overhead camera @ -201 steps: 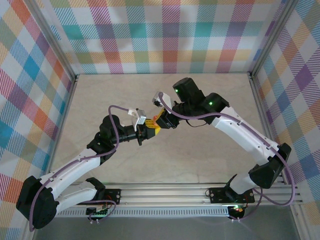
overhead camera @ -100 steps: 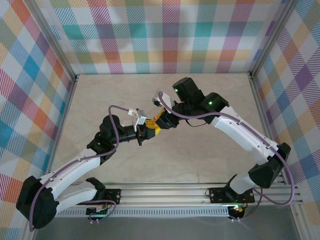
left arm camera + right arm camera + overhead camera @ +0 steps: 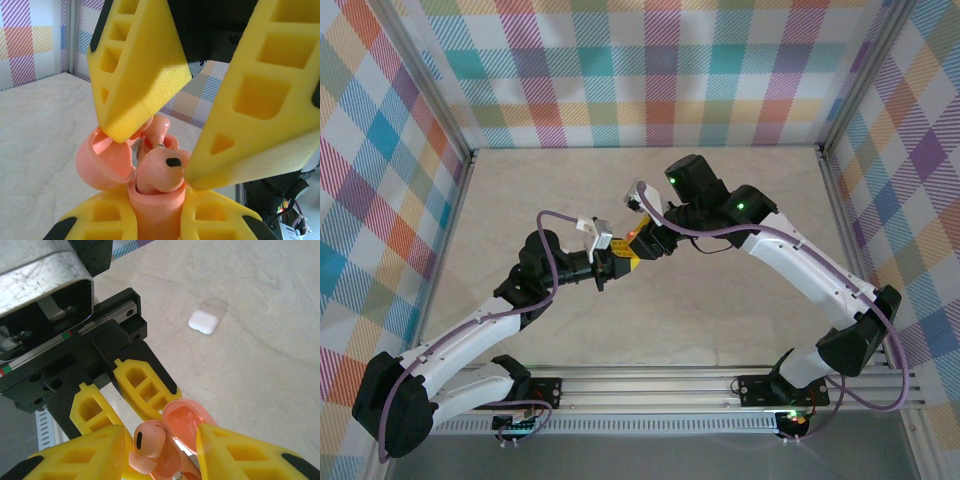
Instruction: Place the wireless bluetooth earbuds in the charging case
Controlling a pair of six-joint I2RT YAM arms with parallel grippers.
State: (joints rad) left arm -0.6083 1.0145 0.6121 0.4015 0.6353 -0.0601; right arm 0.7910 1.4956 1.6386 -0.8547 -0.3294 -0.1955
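Note:
In the left wrist view my left gripper (image 3: 156,205) is shut on a pinkish-orange charging case (image 3: 152,220), held upright with its lid (image 3: 102,162) swung open to the left. A pinkish-orange earbud (image 3: 161,170) sits in the case mouth, its rounded head sticking out. A second one's stem (image 3: 159,129) shows behind it. My right gripper (image 3: 160,442) hangs over the case, open, its yellow fingers (image 3: 235,100) either side of the earbud (image 3: 150,440); one pad rests against it. In the top view both grippers (image 3: 617,262) (image 3: 640,243) meet mid-table. The white earbuds are out of view.
A small white charging case (image 3: 202,321) lies closed on the marble tabletop (image 3: 260,315) beyond the grippers. Checked walls (image 3: 640,70) close in the table on three sides, with a metal rail (image 3: 650,385) along the near edge.

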